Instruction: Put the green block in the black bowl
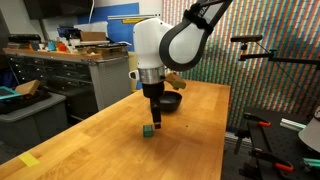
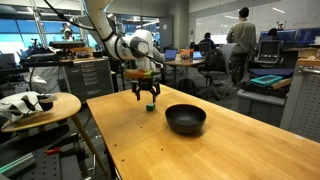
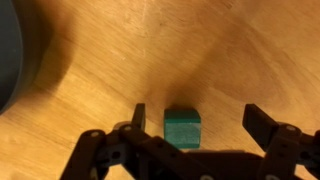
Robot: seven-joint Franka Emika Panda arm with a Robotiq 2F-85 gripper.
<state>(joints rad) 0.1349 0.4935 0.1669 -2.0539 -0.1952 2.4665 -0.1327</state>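
Note:
The green block [image 3: 182, 128] is a small dark green cube on the wooden table. In the wrist view it lies between my open fingers, closer to the left one. My gripper [image 3: 198, 122] is open and hangs just above the block in both exterior views [image 1: 155, 115] [image 2: 148, 98]. The block [image 1: 147, 129] shows below the fingers [image 2: 149, 107]. The black bowl [image 2: 185, 119] is fairly deep and glossy and stands on the table apart from the block. It is partly hidden behind the gripper in an exterior view [image 1: 171, 101]. Its rim shows at the wrist view's left edge [image 3: 8, 50].
The wooden table [image 2: 200, 150] has a yellow tape patch [image 1: 29, 159] near one corner. A round side table with objects [image 2: 35, 103] stands beside it. Cabinets and benches [image 1: 60, 70] stand behind, and people sit at desks [image 2: 238, 40] farther back.

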